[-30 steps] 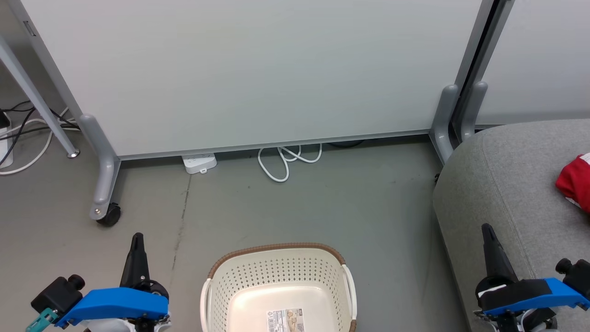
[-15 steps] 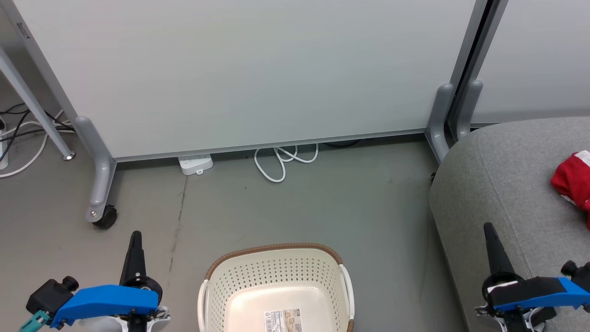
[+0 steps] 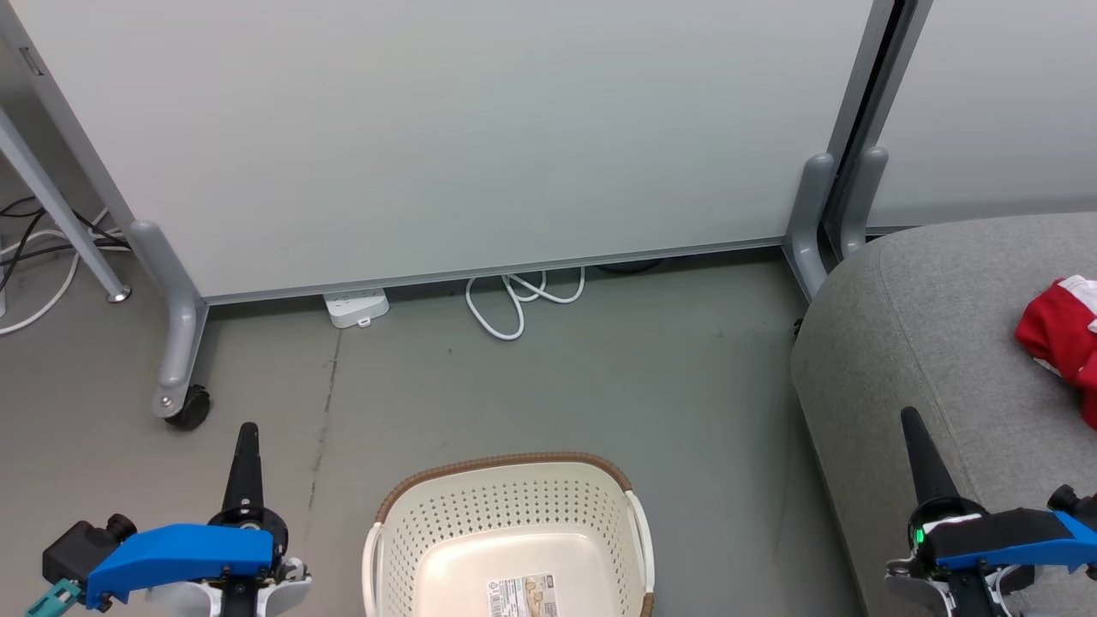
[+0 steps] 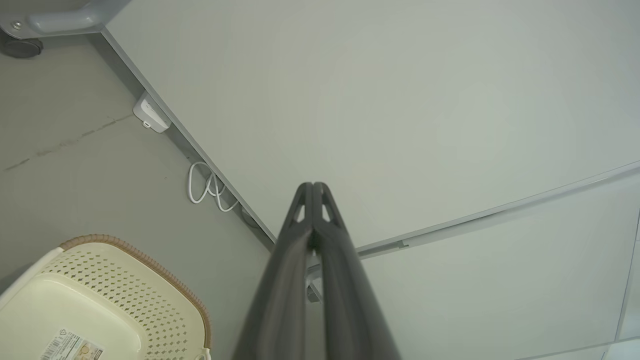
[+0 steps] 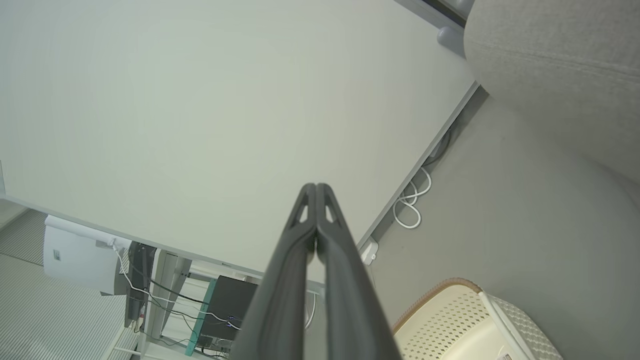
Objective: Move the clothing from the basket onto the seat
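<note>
Right gripper [image 3: 917, 446]: clenched, carrying nothing | left gripper [image 3: 245, 454]: clenched, empty | clothing [image 3: 1056, 334]: lying on the seat [image 3: 926, 326], ahead-right of the right gripper, the nearer arm | basket [image 3: 506, 467]: sitting between the grippers, showing no garment.

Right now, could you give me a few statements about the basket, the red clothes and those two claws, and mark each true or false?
1. The basket holds red clothing. False: its visible inside is bare but for a label.
2. The red clothing lies on the grey seat. True.
3. The left gripper is wide open. False: it is shut tight.
4. The right gripper holds nothing. True.
</note>
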### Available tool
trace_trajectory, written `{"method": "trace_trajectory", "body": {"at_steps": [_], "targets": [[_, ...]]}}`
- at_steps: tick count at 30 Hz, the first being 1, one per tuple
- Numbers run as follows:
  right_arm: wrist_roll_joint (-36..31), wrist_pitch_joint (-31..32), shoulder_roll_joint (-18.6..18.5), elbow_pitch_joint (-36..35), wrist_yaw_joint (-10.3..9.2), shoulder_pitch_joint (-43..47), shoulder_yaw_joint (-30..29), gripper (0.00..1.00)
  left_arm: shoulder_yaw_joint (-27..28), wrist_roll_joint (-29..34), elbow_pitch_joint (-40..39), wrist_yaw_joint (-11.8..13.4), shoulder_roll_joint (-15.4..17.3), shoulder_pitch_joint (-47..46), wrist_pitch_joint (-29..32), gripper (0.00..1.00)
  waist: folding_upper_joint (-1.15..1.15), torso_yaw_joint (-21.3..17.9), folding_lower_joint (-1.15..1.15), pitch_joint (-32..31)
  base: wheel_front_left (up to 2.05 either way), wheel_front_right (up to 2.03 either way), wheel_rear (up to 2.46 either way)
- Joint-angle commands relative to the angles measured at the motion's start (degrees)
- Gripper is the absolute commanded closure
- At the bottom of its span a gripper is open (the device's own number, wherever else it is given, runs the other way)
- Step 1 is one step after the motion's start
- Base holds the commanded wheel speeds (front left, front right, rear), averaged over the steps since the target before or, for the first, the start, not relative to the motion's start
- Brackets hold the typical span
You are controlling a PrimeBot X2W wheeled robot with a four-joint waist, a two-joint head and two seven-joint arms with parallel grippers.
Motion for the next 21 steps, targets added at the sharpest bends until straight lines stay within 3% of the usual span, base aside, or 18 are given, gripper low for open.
{"method": "trace_trajectory", "body": {"at_steps": [1, 21], "targets": [[1.4, 0.5, 0.0, -0.7, 0.02, -1.1, -0.2, 1.0, 0.3, -1.4, -0.7, -0.4, 0.2, -1.2, 0.4, 1.0, 0.0, -0.1, 0.0, 0.0, 0.0, 0.0, 0.0], [11.9, 3.1, 0.1, -1.1, 0.02, -1.3, -0.7, 1.0, 1.3, -11.6, -1.1, -0.5, 0.2, -1.6, 3.1, 1.0, 0.0, -1.0, 0.0, 0.0, 0.0, 0.0, 0.0]]}}
